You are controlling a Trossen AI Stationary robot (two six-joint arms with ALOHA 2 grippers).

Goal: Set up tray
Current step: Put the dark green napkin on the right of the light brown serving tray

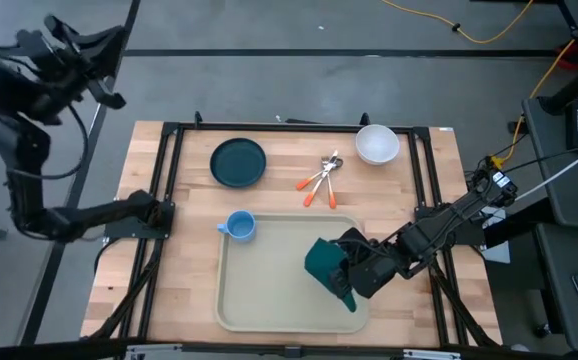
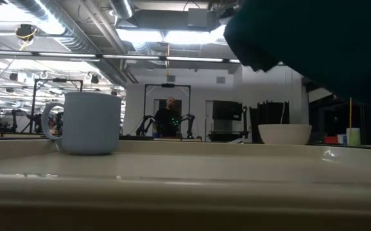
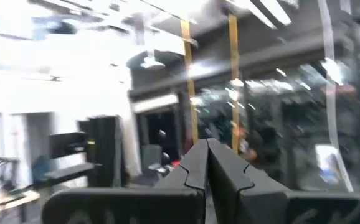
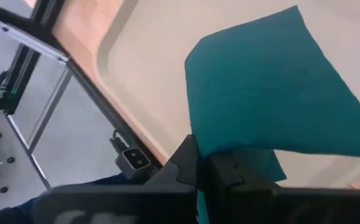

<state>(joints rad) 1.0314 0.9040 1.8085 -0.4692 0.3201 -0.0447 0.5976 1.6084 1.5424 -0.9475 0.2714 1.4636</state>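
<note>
Here the right tool hangs over the right half of the tray, fingers pinched shut on one edge of a dark green napkin, which droops from the grip and, as far as the right wrist view shows, hangs above the tray floor rather than lying flat on it. Holding it by an edge likely lets the cloth fall open for laying down inside the tray. The left tool is closed on nothing, raised off the table's far-left side and pointing into the room, and that arm is moving. The tray sits at the near middle of the table, long side toward the front edge; it is cream plastic, rounded corners, low raised rim, its floor bare apart from a mug. The blue mug stands at the tray's far-left corner, inside the rim. Still out on the table beyond the tray: dark plate, white bowl, and orange-handled cutlery between them, so the setup looks early.
</note>
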